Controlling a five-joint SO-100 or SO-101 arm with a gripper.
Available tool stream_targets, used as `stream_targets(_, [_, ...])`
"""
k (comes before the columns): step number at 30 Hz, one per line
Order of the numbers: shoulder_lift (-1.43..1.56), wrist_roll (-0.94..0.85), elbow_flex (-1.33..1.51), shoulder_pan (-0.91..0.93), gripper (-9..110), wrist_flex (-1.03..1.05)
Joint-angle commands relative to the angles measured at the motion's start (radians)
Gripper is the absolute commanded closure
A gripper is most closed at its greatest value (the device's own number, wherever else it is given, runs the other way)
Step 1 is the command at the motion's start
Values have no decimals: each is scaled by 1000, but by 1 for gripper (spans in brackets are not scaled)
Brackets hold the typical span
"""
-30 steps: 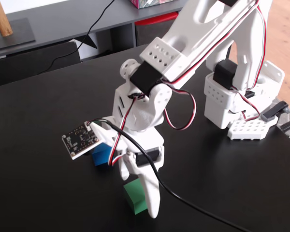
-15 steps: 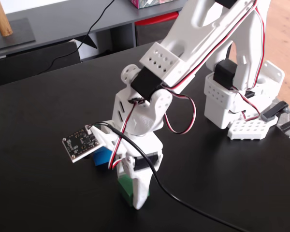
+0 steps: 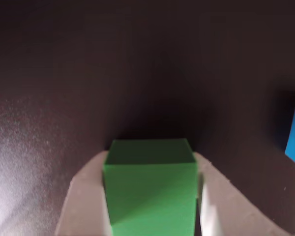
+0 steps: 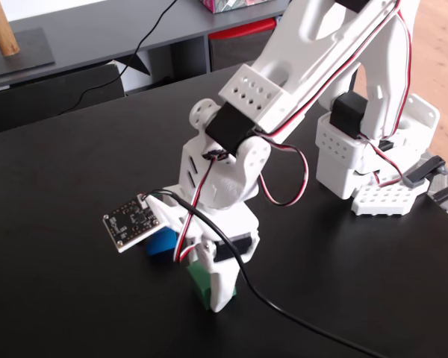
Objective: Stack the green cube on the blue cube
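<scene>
The green cube [image 3: 150, 191] sits squeezed between the two white fingers [image 3: 83, 201] of the gripper [image 4: 213, 291], low over the black table [image 4: 60, 186], though whether it touches the surface is hard to tell from the fixed view. The blue cube [image 4: 162, 240] rests on the table just beside the green cube, partly hidden behind the wrist's circuit board [image 4: 132, 221].

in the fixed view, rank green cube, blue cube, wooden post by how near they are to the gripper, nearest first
1. green cube: between the jaws of the gripper, low in the fixed view.
2. blue cube: just up-left of the gripper, on the black table, partly behind the small circuit board.
3. wooden post: far top-left, on the grey shelf.
</scene>
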Motion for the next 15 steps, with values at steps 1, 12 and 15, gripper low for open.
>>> stream_targets(1, [94, 25, -52, -12, 98, 57])
stream_targets(12, [216, 74, -272, -38, 98, 362])
stream_targets(15, [215, 67, -382, -8, 98, 413])
